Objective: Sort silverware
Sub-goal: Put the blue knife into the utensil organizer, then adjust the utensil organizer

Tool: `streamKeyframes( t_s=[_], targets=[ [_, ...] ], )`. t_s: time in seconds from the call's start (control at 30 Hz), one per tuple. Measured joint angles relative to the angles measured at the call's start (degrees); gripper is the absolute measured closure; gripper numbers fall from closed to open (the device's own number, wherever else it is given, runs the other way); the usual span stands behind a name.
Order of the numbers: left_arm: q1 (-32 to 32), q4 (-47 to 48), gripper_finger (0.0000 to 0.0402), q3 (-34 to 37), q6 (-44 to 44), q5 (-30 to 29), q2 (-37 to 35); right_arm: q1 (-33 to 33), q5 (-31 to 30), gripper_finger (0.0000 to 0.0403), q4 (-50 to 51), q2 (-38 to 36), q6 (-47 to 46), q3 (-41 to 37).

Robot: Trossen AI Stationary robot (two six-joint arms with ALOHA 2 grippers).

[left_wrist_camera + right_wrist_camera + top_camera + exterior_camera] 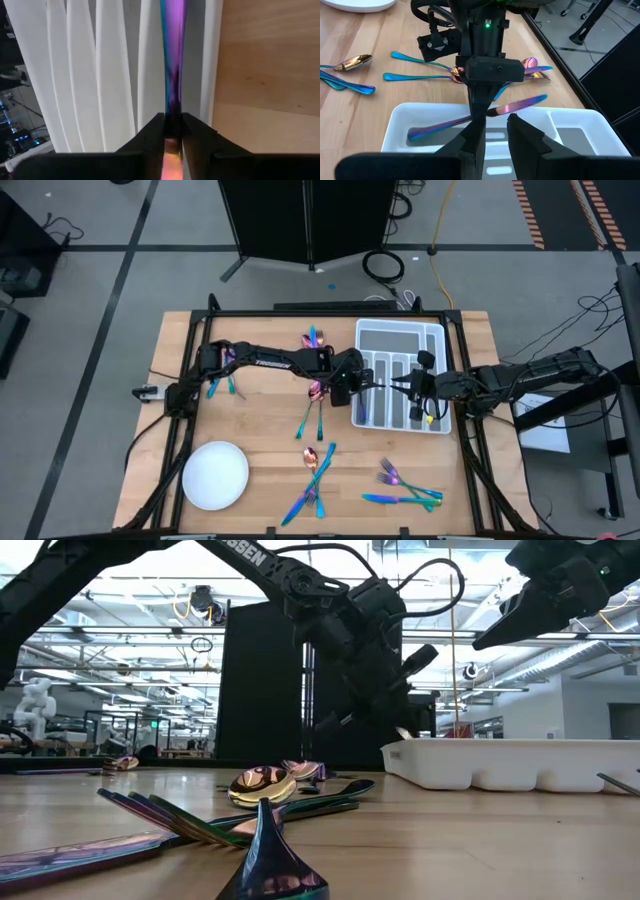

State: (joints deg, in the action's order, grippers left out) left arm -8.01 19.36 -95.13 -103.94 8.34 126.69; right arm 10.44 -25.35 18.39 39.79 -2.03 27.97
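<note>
My left gripper reaches from the table's left to the left side of the white divided tray and is shut on a purple-pink knife of the silverware. My right gripper hovers above the tray's middle, open, with nothing between its fingers. More silverware lies loose on the wood: a group at the table's middle, one near the front, one at the front right, some at the far side and some at the left. My left gripper pinches the knife's slim middle between its two fingers. The fingers slant down from the table's left side and lie across the knife. The knife runs along the tray's leftmost compartment, its near end low inside and its far end higher.
A round white plate sits at the table's front left. The tray has several long compartments and a wide one at its far end. Black frame rails border the table. The silverware group near the front lies between the plate and the front-right silverware.
</note>
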Motion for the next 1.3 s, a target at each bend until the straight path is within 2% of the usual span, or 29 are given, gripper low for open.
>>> streamKeyframes(
  t_s=[0.2, 0.37, 0.53, 0.67, 0.83, 0.97, 1.07, 1.3],
  targets=[
    [0.04, -1.38, 0.0277, 0.00, 0.02, -0.45, 0.00, 0.00, 0.18, 0.0335, 0.18, 0.02, 0.09, 0.00],
    [-0.09, -1.17, 0.0269, 0.00, 0.49, -0.66, -0.45, 0.00, 0.16, 0.0335, 0.42, 0.02, 0.12, 0.00],
    [-0.17, -0.60, 0.0269, 0.02, 8.50, -1.13, -3.33, 0.02, 0.16, 0.0335, 0.98, 0.04, 0.04, 0.00],
    [-0.41, -0.13, 0.0269, 0.04, 19.05, -1.46, -7.29, 0.04, 1.24, 0.0335, 0.82, 0.02, -1.00, 0.00],
    [-1.59, 4.72, 0.0269, 0.02, 35.12, 0.07, -10.54, 0.07, 12.97, 0.0335, 0.82, 0.04, -8.63, 0.00],
    [-2.57, 11.20, 0.0269, 0.04, 44.94, 6.83, -10.62, 1.29, 22.72, 0.0335, 3.75, 1.14, -17.95, 0.07],
    [-2.73, 12.48, 0.0270, 1.82, 46.69, 10.13, -10.27, 3.55, 27.84, 0.0335, 6.95, 3.37, -24.04, 0.07],
    [-1.00, 13.17, 0.0270, 3.62, 48.17, 9.45, -10.56, 9.17, 34.95, 0.0344, 8.75, 12.51, -35.22, 1.56]
  ],
)
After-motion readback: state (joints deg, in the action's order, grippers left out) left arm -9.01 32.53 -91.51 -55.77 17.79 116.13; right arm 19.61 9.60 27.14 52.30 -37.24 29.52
